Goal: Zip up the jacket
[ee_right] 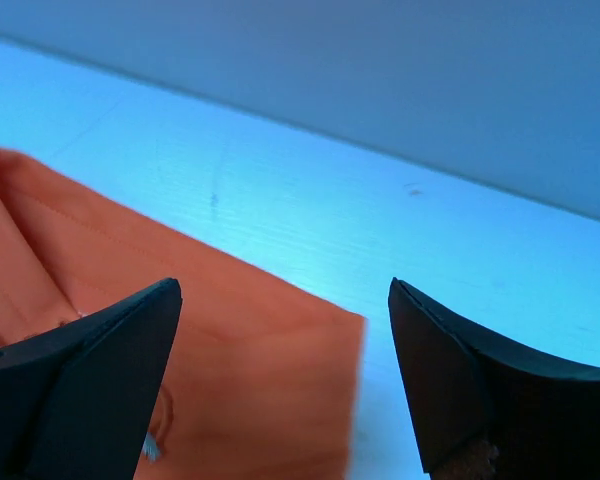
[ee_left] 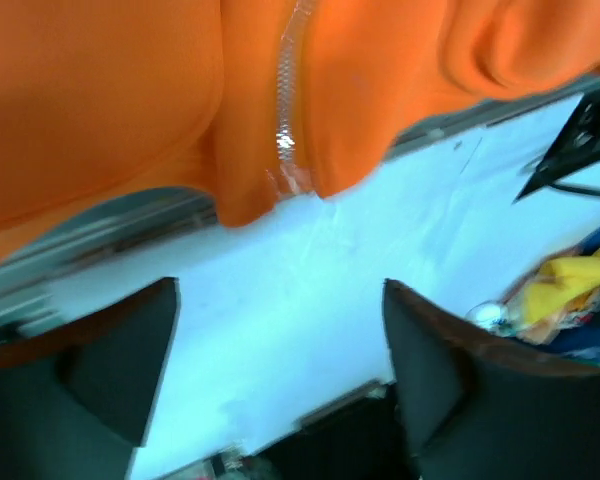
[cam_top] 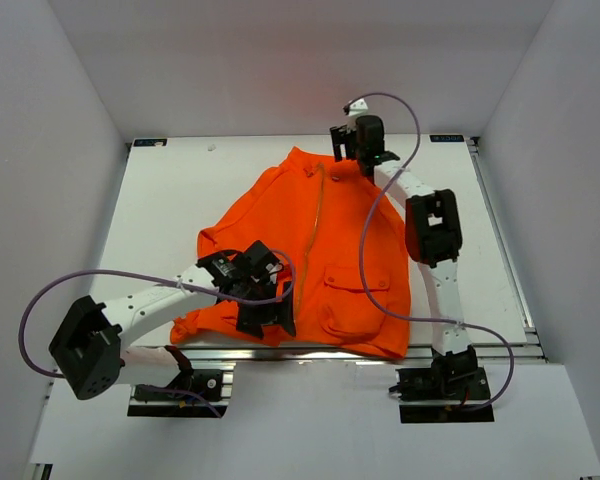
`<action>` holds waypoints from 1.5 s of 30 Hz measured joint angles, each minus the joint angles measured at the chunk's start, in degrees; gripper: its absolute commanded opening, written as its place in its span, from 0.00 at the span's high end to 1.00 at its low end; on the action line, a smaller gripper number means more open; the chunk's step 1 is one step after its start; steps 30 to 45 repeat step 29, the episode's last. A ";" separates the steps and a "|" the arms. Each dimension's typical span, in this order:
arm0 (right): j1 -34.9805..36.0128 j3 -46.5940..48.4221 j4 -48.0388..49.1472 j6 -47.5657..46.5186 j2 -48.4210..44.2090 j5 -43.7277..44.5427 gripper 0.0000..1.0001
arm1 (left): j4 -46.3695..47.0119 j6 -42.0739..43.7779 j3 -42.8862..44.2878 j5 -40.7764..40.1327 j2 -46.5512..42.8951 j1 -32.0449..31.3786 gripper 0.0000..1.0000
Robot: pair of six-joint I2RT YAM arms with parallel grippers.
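The orange jacket point(cam_top: 280, 225) lies flat on the white table point(cam_top: 170, 200), collar at the far end and hem at the near edge. Its centre zipper point(cam_top: 318, 212) runs down the front. My left gripper point(cam_top: 265, 315) is open and empty over the hem, left of the zipper. In the left wrist view the zipper's lower end point(ee_left: 285, 140) hangs just beyond the open left gripper point(ee_left: 280, 290), apart from the fingers point(ee_left: 120, 350). My right gripper point(cam_top: 352, 152) is open and empty at the collar; in the right wrist view it point(ee_right: 285, 290) hovers over the collar corner point(ee_right: 230, 350).
The table's metal front rail point(cam_top: 310, 352) runs just below the hem. White walls close in the back and both sides. Purple cables point(cam_top: 375, 250) loop from both arms, one over the jacket's right side. A flapped pocket point(cam_top: 345, 275) lies right of the zipper.
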 measured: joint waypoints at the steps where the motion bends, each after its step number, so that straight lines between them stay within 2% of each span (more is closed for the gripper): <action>1: -0.28 -2.21 -0.17 0.24 -2.86 0.22 0.11 | -2.34 0.42 2.51 -1.55 0.55 -0.17 0.02; 8: -1.46 -16.09 -0.17 5.01 -25.59 4.00 0.11 | -6.60 2.69 21.75 -17.84 2.82 0.50 0.02; 11: -1.62 -24.39 -3.19 10.27 -36.17 5.81 0.11 | -7.13 4.04 27.89 -23.67 3.08 4.68 0.02; 16: -7.65 -40.33 -13.46 21.79 -53.37 3.96 0.11 | -4.55 7.98 33.64 -33.35 3.65 27.15 0.02; 19: -11.58 -53.18 -19.28 26.21 -64.98 6.34 0.11 | -4.02 10.08 37.03 -35.26 5.92 40.44 0.02; 22: -11.34 -61.02 -25.53 28.41 -75.58 7.08 0.11 | -3.69 10.86 37.24 -36.98 6.97 47.10 0.02; 26: -10.71 -64.48 -29.46 28.76 -86.84 6.93 0.10 | -2.71 11.78 34.45 -38.23 4.63 47.43 0.02; 29: -10.71 -68.08 -28.94 28.44 -93.15 5.88 0.11 | 0.04 12.24 30.25 -37.77 -0.96 46.95 0.02; 45: -10.71 -68.08 -28.94 28.44 -93.15 5.88 0.11 | 0.04 12.24 30.25 -37.77 -0.96 46.95 0.02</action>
